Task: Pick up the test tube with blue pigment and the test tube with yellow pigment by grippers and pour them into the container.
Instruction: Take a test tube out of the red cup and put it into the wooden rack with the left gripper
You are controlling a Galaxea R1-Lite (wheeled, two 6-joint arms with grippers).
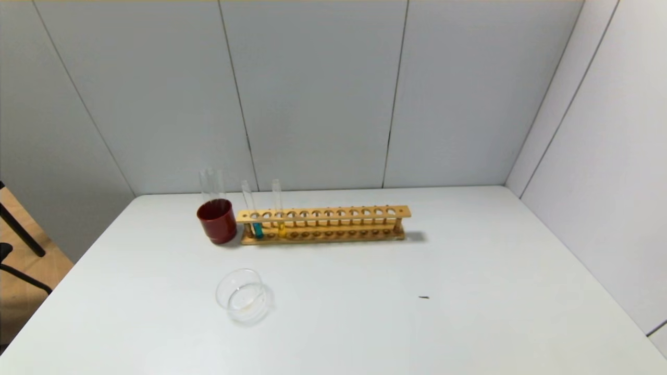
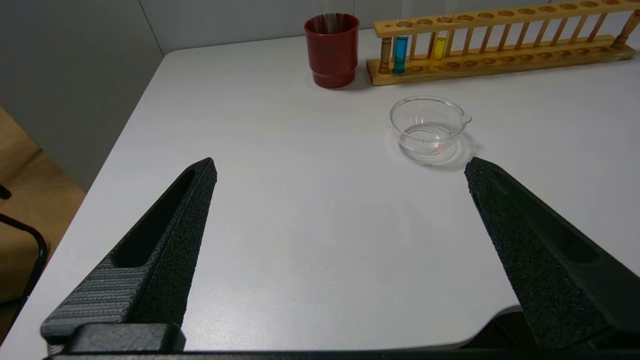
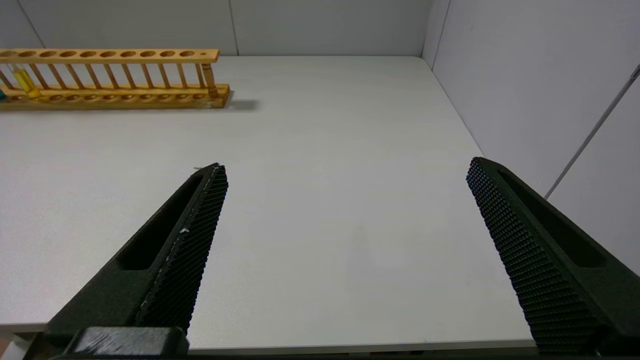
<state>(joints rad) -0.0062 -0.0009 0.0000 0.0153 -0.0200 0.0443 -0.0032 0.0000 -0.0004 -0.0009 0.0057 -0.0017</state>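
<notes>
Both claws wide apart, empty, hovering at the near table edge: left claw [image 2: 340, 170], right claw [image 3: 345, 170]. Blue tube [image 1: 257, 229] and yellow tube [image 1: 281, 228] upright in rack [image 1: 365, 212], behind dish [image 1: 242, 294]. Thin, slick glass, probably light; grip the bare upper stem gently.

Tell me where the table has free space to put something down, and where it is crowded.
Free: the table's whole right half, right of the wooden rack, and the near strip in front of the glass dish. Crowded: far left, where the red cup stands against the rack holding the blue tube and yellow tube.
</notes>
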